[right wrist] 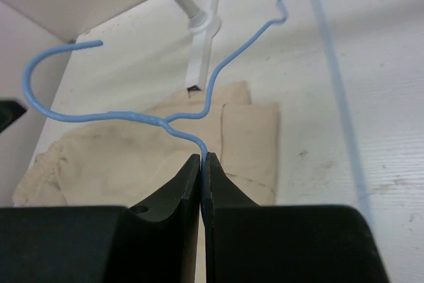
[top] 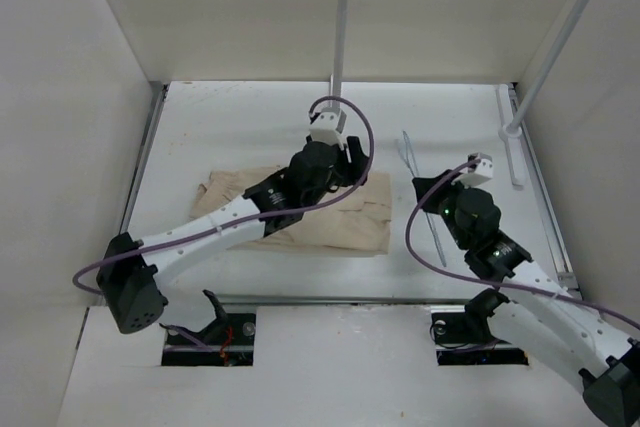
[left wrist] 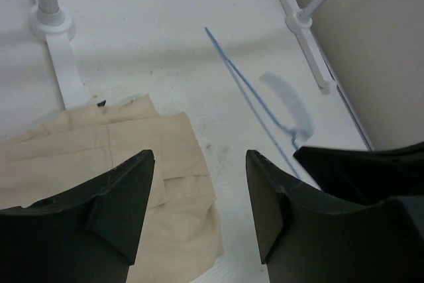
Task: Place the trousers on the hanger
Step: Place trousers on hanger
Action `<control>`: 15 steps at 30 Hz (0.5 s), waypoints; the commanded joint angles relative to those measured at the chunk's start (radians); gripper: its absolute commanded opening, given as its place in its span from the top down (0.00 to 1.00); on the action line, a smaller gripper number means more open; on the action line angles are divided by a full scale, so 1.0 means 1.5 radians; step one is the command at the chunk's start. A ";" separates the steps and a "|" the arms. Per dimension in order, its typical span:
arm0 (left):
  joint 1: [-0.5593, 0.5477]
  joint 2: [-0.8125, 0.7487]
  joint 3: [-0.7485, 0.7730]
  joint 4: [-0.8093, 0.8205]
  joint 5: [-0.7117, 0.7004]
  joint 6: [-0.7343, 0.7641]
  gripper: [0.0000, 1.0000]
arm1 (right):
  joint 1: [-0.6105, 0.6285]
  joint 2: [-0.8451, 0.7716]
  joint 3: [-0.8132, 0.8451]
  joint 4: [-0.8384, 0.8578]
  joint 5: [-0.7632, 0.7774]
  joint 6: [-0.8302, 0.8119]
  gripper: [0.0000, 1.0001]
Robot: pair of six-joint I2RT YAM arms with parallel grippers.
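Right end effector (right wrist: 201,158) clamped on hanger (right wrist: 132,116) wire near neck, hook off to its left, trousers (right wrist: 99,157) flat on bench (right wrist: 384,64) beyond. Left end effector (left wrist: 199,158) apart, empty, over trousers' edge. Suggest: lift hanger steady and level; left pinches cloth edge firmly before threading.

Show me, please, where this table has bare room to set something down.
Bare table lies far left, between the trousers and the back wall, and far right, between the centre pole and the right rack foot. The middle is crowded: the open left pincer hovers over the trousers, the right pincer grips the hanger beside them.
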 commanded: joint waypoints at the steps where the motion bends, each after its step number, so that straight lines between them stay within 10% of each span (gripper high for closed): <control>1: -0.016 -0.014 -0.067 -0.002 -0.008 -0.027 0.45 | -0.028 -0.021 -0.010 0.038 -0.006 0.025 0.94; 15: -0.069 0.142 -0.154 0.045 0.020 -0.013 0.32 | -0.069 -0.072 -0.098 0.096 -0.062 0.087 0.94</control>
